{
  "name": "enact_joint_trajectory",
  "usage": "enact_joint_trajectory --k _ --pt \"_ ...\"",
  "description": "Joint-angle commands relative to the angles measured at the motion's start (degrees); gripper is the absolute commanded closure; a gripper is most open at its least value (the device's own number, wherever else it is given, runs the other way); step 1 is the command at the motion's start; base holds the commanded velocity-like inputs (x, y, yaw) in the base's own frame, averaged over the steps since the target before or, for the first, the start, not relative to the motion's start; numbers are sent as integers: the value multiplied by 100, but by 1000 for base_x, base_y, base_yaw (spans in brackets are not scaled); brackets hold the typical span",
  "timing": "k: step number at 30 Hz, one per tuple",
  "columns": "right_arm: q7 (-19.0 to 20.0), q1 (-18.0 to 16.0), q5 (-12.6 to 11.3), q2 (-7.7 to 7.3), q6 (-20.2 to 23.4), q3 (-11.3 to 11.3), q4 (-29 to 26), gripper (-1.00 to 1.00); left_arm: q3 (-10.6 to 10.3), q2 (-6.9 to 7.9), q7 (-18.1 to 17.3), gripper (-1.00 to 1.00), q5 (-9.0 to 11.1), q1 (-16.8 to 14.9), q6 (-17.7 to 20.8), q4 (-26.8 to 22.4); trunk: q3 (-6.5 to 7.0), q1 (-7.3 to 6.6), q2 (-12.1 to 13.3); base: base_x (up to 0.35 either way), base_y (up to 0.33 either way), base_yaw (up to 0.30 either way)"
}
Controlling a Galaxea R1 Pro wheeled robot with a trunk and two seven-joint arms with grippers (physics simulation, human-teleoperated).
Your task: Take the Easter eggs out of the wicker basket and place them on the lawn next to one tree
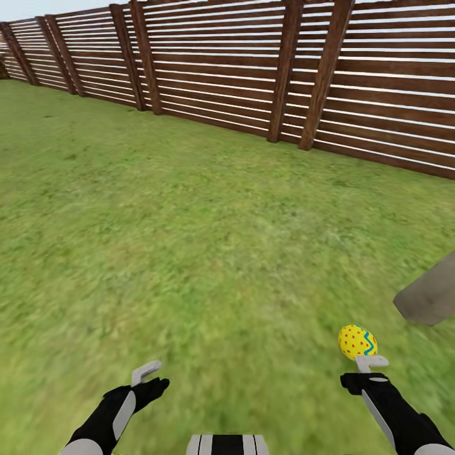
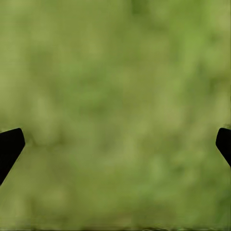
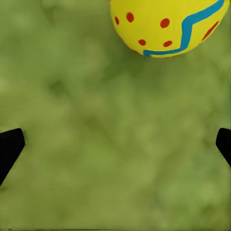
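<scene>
From the head view, the lawn (image 1: pixel 189 240) stretches far to a dark slatted wooden fence (image 1: pixel 253 69). One Easter egg (image 1: pixel 357 342) lies on the grass just beyond the right tool (image 1: pixel 371 362), near a grey-tan tree trunk (image 1: pixel 430 294) leaning in at the right edge. The left tool (image 1: pixel 146 371) hangs over bare grass at near left.

In the left wrist view, both fingertips (image 2: pixel 10 147) stand wide apart above blurred grass.

In the right wrist view, fingertips (image 3: pixel 10 147) are likewise spread, nothing between them; the egg (image 3: pixel 166 24) sits ahead on the grass.
</scene>
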Motion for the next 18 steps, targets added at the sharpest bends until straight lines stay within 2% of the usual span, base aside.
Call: enact_joint_trajectory --k 1,13,18 --pt "-35 1 -35 -6 31 21 -11 -100 40 -10 -21 -100 28 -3 38 -8 21 -6 0 -314 -15 275" --pt "-35 1 -38 44 31 18 -11 -100 31 -12 -15 -100 10 -2 45 -5 311 -37 16 -337 -117 269" --pt "-30 1 -43 47 31 13 -11 -100 31 -20 -15 -100 8 -3 45 3 423 -50 22 -234 -132 97"
